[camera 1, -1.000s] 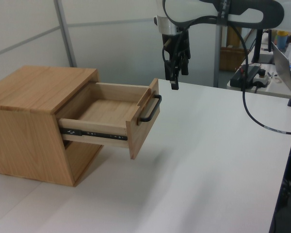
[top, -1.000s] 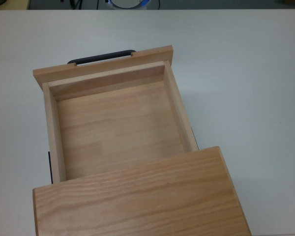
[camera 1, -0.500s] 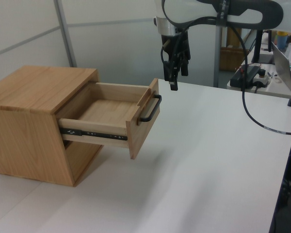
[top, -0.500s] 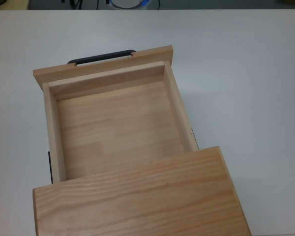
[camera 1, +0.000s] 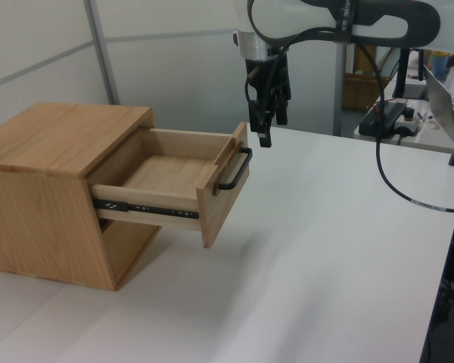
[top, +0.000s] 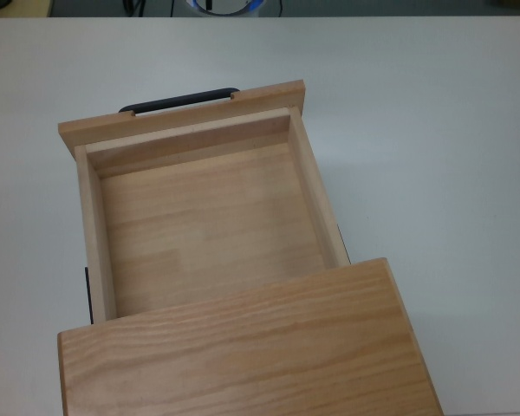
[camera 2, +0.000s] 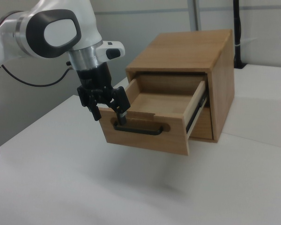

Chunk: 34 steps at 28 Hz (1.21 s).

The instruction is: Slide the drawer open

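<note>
The gripper (camera 2: 108, 114) has its two black fingers (camera 2: 122, 115) spread apart, and nothing is between them. It holds nothing. In the right view it hangs in front of the drawer (camera 2: 150, 124), close to the end of the black handle (camera 2: 139, 130) toward the right view's left. One fingertip looks low, near the handle, but it is hard to say if it touches. The left view shows this better: there the gripper (camera 1: 263, 128) is up in the air, a bit above the top edge of the drawer (camera 1: 178, 181) front, with the handle (camera 1: 237, 169) below it, not touching.

The top view does not show the gripper or the arm at all. It looks straight down into the drawer (top: 204, 217), which is pulled far out and has nothing in it. There you can see most of the wooden floor of the drawer and the handle (top: 180, 100) poking out past the front board.

The drawer sticks out of a wooden cabinet (camera 1: 41, 197) that sits on a white table (camera 1: 325, 257). The left view also shows the black rail (camera 1: 145, 208) on the drawer's side and a black cable (camera 1: 397, 181) hanging from the white arm (camera 2: 51, 30).
</note>
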Motion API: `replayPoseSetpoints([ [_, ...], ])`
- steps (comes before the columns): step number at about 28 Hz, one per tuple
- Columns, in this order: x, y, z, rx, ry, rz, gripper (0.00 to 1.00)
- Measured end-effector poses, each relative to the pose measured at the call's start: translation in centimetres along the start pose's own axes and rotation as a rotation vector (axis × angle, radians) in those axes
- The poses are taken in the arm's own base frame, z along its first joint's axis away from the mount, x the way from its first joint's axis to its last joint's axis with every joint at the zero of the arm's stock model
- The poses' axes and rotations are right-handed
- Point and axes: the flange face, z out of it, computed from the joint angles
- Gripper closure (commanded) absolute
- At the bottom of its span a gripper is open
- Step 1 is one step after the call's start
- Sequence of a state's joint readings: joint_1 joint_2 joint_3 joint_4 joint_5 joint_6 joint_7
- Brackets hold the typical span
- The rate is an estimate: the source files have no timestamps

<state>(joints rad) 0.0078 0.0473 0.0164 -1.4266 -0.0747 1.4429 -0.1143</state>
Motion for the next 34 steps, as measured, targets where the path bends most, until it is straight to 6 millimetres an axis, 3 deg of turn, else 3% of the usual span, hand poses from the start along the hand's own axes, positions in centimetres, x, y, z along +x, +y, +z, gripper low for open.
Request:
replayPoseSetpoints([
  [10,0.01,0.00,0.00,0.008,0.001,0.104,0.00],
  [34,0.01,0.08,-0.27,0.008,0.009,0.110,0.00],
])
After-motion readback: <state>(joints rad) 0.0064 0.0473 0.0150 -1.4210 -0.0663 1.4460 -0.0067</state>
